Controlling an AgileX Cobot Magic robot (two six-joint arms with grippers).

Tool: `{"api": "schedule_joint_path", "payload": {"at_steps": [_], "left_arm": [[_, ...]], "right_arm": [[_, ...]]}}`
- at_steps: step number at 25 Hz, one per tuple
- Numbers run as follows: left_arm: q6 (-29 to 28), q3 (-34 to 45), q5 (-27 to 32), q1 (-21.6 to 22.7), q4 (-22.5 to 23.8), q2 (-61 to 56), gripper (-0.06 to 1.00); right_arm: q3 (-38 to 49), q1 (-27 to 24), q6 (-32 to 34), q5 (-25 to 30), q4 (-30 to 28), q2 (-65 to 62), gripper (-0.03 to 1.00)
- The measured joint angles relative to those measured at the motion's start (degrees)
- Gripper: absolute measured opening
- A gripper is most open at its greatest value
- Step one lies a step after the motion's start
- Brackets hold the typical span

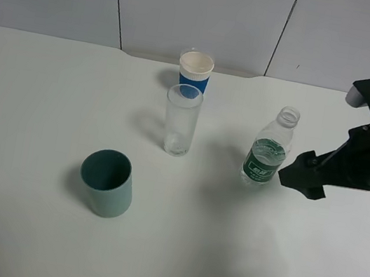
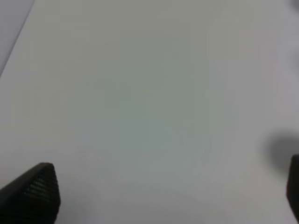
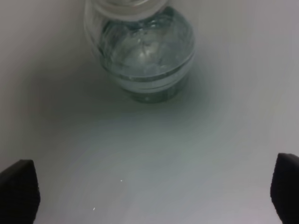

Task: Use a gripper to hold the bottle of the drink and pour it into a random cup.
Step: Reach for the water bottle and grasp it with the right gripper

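In the exterior high view the bottle (image 1: 268, 149) is standing upright on the surface (image 1: 222, 258), the cup (image 1: 181, 120) to its left and the right gripper (image 1: 302, 181) just beside it, not touching; in the left wrist view the left gripper (image 2: 168, 193) is standing spread; in the right wrist view the spread fingers (image 3: 18, 191) are facing the bottle.

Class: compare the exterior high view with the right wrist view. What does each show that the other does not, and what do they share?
Exterior only: the glass tumbler, blue cup and teal cup. Right wrist only: how wide apart the fingertips stand. Shared: the uncapped bottle, upright on the white table, and the right gripper near it.
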Motion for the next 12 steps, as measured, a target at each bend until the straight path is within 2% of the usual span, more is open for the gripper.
{"api": "schedule_joint_path", "payload": {"at_steps": [4, 12], "left_arm": [[0.0, 0.0, 0.0, 0.0, 0.0, 0.0, 0.98], [0.0, 0.0, 0.0, 0.0, 0.0, 0.0, 0.98]], "right_arm": [[0.5, 0.0, 1.8, -3.1, -2.6, 1.5, 0.99], [7.2, 0.0, 4.1, -15.5, -5.6, 1.6, 0.99]]}}
